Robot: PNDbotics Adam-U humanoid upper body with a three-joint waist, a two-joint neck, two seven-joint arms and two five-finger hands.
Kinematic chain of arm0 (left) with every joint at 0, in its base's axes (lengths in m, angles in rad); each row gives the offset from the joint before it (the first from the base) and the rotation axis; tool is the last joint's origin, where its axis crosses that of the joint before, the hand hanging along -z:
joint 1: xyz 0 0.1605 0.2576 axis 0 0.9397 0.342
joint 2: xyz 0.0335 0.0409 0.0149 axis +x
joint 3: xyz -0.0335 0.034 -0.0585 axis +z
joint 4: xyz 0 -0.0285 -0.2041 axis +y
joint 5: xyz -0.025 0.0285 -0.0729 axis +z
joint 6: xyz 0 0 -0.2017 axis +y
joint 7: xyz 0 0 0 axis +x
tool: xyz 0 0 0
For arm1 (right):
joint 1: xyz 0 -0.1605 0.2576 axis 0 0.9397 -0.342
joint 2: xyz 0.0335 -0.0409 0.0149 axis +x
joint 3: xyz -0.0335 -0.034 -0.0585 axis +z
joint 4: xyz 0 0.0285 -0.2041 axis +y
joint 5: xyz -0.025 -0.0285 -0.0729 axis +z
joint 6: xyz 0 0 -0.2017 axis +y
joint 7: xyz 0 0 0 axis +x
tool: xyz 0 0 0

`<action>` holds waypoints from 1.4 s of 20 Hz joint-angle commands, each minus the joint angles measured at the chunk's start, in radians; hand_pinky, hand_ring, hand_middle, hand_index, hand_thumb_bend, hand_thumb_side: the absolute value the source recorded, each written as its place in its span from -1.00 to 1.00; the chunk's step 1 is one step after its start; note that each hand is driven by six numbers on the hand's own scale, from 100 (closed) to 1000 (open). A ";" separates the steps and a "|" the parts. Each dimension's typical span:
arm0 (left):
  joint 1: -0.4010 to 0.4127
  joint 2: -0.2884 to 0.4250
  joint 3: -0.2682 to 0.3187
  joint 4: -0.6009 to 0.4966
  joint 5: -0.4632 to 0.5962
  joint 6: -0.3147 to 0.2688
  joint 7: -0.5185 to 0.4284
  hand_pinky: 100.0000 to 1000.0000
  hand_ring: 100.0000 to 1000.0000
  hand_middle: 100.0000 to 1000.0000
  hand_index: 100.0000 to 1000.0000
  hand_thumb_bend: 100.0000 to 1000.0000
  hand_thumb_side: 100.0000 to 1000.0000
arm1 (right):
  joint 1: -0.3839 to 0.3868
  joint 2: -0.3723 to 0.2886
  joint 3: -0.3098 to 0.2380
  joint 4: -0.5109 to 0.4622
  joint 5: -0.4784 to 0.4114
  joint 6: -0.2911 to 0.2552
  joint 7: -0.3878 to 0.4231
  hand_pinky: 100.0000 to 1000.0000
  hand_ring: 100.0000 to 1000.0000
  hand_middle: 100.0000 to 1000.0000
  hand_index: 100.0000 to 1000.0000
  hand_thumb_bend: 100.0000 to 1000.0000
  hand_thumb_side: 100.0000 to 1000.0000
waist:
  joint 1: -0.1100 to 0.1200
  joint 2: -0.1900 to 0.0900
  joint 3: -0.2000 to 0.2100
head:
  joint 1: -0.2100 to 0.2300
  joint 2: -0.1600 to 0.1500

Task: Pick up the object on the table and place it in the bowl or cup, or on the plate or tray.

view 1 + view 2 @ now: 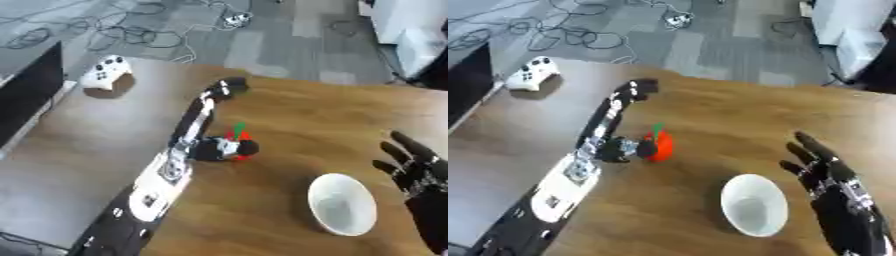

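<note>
While the white bowl point(753, 205) sits with nothing in it on the near right of the wooden counter point(728, 120), the left hand point(623, 148) reaches toward a small red object with a green top point(660, 144) at the counter's middle. The right hand point(826, 172) rests open, fingers up, just right of the bowl. A white game controller point(107, 73) lies far left.

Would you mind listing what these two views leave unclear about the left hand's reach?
- Left hand: blurred in both views, so how far its fingers are from the red object is unclear.
- Red object: too blurred to identify; the hand covers its left side.
- Bowl: its inside is a pale blur.
- Right hand: open, wrist cut off by the frame edge.
</note>
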 commanded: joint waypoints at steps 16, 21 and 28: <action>-0.056 0.044 -0.005 0.092 -0.158 -0.043 -0.019 0.54 0.65 0.59 0.60 0.56 0.76 | -0.006 -0.017 0.000 -0.046 -0.064 0.034 0.007 0.70 0.88 0.89 0.77 -1.00 0.78 | -0.011 0.000 -0.018 | 0.032 0.001; -0.039 0.025 0.005 0.134 -0.122 -0.047 0.009 0.50 0.64 0.58 0.59 0.61 0.74 | -0.007 -0.017 -0.003 -0.056 -0.082 0.043 0.008 0.70 0.87 0.88 0.76 -1.00 0.78 | -0.015 0.000 -0.019 | 0.030 -0.001; -0.028 0.003 0.019 0.218 -0.091 -0.064 0.030 0.42 0.53 0.47 0.54 0.71 0.68 | -0.008 -0.016 -0.004 -0.065 -0.095 0.047 0.012 0.70 0.87 0.88 0.76 -1.00 0.77 | -0.021 0.001 -0.021 | 0.027 -0.003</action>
